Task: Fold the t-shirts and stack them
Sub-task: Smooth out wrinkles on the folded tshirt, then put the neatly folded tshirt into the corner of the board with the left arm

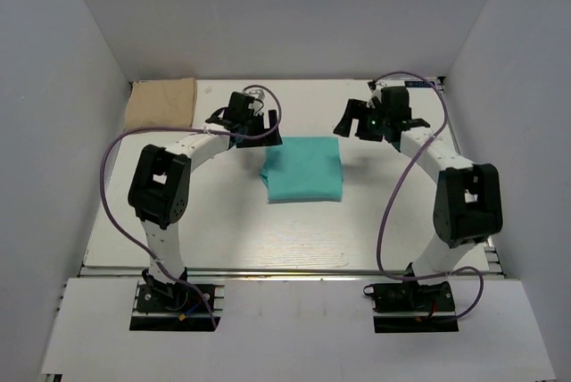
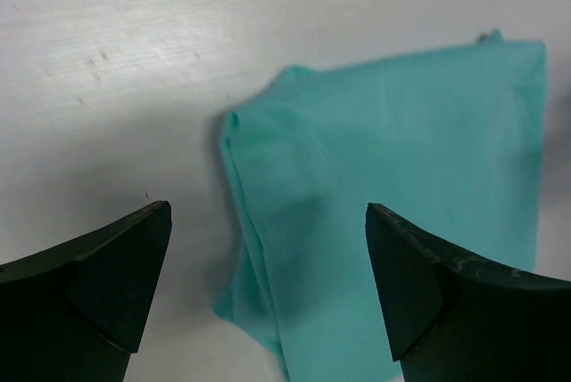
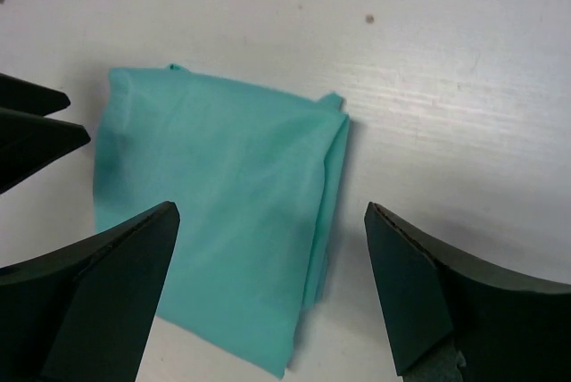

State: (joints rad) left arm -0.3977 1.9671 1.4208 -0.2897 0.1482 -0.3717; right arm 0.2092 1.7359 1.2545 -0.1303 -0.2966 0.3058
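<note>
Teal-green t-shirt (image 1: 303, 170) lies folded into a rough square near the middle of the table (image 1: 178, 230), between the two arms. Edges aren't fully crisp. In the left wrist view its near-left side bunches into a few soft ridges and one corner sticks out toward the camera. In the right wrist view the right edge shows stacked layers w/ a small tab of cloth at the far corner.

Tan-beige t-shirt (image 1: 161, 103) sits folded flat in the far-left corner of the table, against the back wall and well apart from the teal one.

Left gripper (image 1: 245, 123) is over the teal shirt's far-left corner, fingers spread wide. In its wrist cam the left finger (image 2: 116, 284) is over bare table and the right one over cloth, so the shirt's left edge runs between them. Fingers look clear of the fabric, nothing pinched.

Right gripper (image 1: 370, 128) is just beyond the far-right corner, also spread wide. Per its wrist cam the left finger (image 3: 116, 293) is over teal cloth and the right finger over bare table, w/ the shirt's right edge in the gap. No grip on anything. The left gripper's dark fingertips show at the left border of that view.

Purple cables (image 1: 111, 186) loop from each arm's base up to its wrist. White walls (image 1: 53, 87) box in the table on 3 sides.
</note>
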